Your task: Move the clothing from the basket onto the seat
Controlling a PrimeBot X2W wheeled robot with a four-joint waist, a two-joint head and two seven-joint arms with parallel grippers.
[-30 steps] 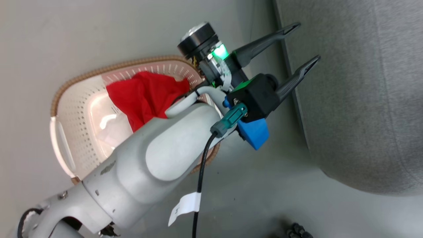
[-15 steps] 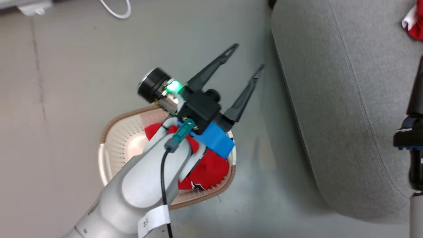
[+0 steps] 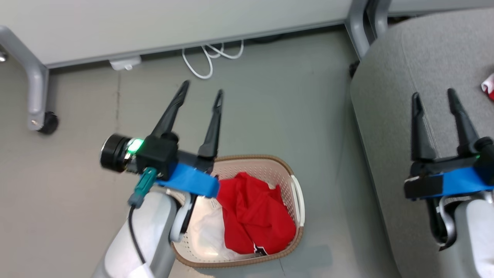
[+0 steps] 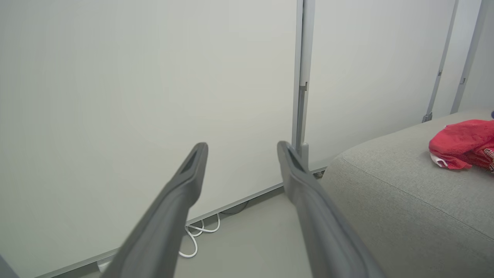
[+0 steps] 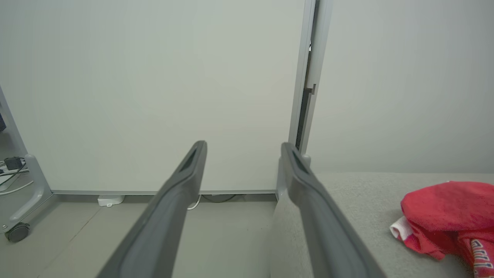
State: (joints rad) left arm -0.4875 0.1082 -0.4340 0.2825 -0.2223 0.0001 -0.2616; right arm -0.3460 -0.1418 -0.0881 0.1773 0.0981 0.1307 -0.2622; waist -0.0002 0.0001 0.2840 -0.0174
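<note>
- On the grey floor (image 3: 289,96), lower centre of the head view: basket (image 3: 279,175), cream-white, perforated, with a brown woven-look rim, upright, near the seat's left edge but apart from it.
- Inside the basket, toward its right half: red garment (image 3: 252,216), crumpled, with a scrap of black-and-white lettering at its lower edge.
- At right of the head view: seat (image 3: 389,116), light grey fabric, rounded edge, stitched seam.
- On the seat top, far right: second red garment (image 5: 447,212), bunched, with white lining and lettering on view.
- Above the floor, just past the basket's far-left rim: left gripper (image 3: 203,88), fingers spread wide, nothing between them, wrist over the basket's left edge.
- Above the seat's left part: right gripper (image 3: 433,94), likewise spread and empty, well apart from the second red garment.
- Behind: white partition panel (image 3: 173,23) on a castor (image 3: 48,122), with a white cable (image 3: 208,63) looped at its foot.
</note>
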